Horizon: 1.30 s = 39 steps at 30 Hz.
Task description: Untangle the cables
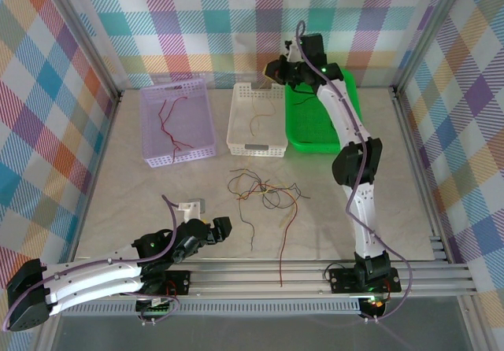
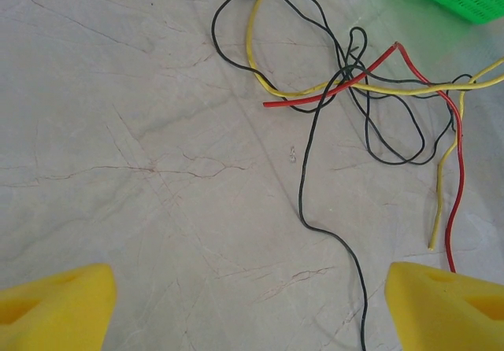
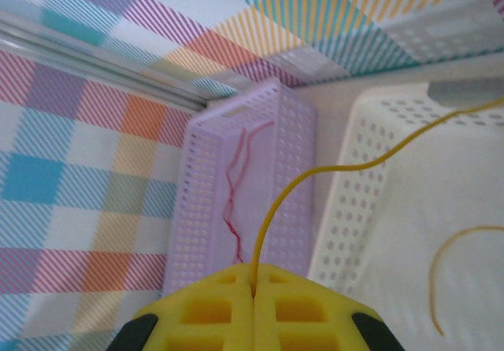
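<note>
Near the left front of the table, the left gripper (image 1: 219,227) hovers low, its yellow fingertips (image 2: 55,308) wide apart with nothing between them. Just ahead of it and a little to the right lies the tangle of cables (image 1: 264,190). Black, yellow and red wires cross in one knot (image 2: 346,74), and a long red wire (image 1: 285,249) runs toward the near edge.

Farther back stand the purple basket (image 1: 177,156) with two red wires (image 1: 168,123) inside, then the white basket (image 1: 256,148) and the green basket (image 1: 307,142).

Above the white basket, the right gripper (image 3: 253,288) is pressed together on a yellow wire (image 3: 315,174) that arcs over that basket. I judge the left arm to be much nearer the tangle, with nothing standing between them.
</note>
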Motion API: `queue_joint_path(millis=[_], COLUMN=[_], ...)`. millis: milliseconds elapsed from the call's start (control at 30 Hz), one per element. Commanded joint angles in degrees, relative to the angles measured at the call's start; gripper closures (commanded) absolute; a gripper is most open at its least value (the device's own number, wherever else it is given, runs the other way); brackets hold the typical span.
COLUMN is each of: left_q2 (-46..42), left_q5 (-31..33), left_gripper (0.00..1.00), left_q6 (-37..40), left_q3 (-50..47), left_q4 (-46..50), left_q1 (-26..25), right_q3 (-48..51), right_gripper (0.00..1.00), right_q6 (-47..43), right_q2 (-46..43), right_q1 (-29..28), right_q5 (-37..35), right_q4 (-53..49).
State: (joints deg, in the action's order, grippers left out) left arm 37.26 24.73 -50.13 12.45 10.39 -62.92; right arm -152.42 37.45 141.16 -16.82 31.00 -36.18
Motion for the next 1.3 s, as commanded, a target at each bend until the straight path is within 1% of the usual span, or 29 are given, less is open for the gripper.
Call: queue_joint_path(millis=[0, 133, 267, 400, 633, 800, 867, 1067, 1200, 1267], left_q2=[-0.95, -2.15, -3.19, -3.24, -3.33, -3.92, -3.9, -4.51, -5.51, -6.04], left_q5=[1.3, 1.69, 2.15, 2.4, 2.4, 2.41, 2.44, 2.05, 1.98, 2.04], left_gripper=[0.12, 0.12, 0.12, 0.12, 0.12, 0.12, 0.11, 0.12, 0.12, 0.12], left_q6=[-0.21, -0.41, -0.43, -0.45, -0.5, -0.63, -0.56, -0.66, -0.84, -0.85], left_q3=[-1.22, -1.98, -2.43, -2.74, -2.87, -3.36, -3.31, -3.22, -3.39, -3.39], left_q4=[-0.7, -0.05, 0.42, 0.07, 0.5, 0.16, 0.24, 0.75, 1.42, 1.72], left_q1=[-0.7, -0.71, -0.72, -0.72, -0.68, -0.72, -0.72, -0.71, -0.71, -0.72], right_q3=[-1.05, -1.93, -0.07, 4.02, 4.89, 7.44, 7.88, 7.47, 5.5, 3.99], right_gripper=[1.0, 1.0, 1.0, 1.0, 1.0, 1.0, 1.0, 1.0, 0.86, 0.81], right_q6=[7.11, 4.39, -1.37, -6.03, -11.13, -16.54, -17.65, -17.54, -18.46, -19.03], right_q2=[0.95, 2.51, 3.33, 3.81, 6.08, 6.4, 6.74, 7.33, 7.61, 7.79], right_q1=[1.59, 1.7, 1.03, -0.46, -2.61, -5.85, -6.85, -7.65, -7.79, -7.88], right_q5=[4.2, 1.12, -2.12, -5.5, -10.41, -15.47, -17.75, -20.39, -22.53, -23.21], right_q4=[4.77, 3.32, -0.02, -1.25, -4.64, -7.13, -8.49, -11.93, -15.07, -16.88])
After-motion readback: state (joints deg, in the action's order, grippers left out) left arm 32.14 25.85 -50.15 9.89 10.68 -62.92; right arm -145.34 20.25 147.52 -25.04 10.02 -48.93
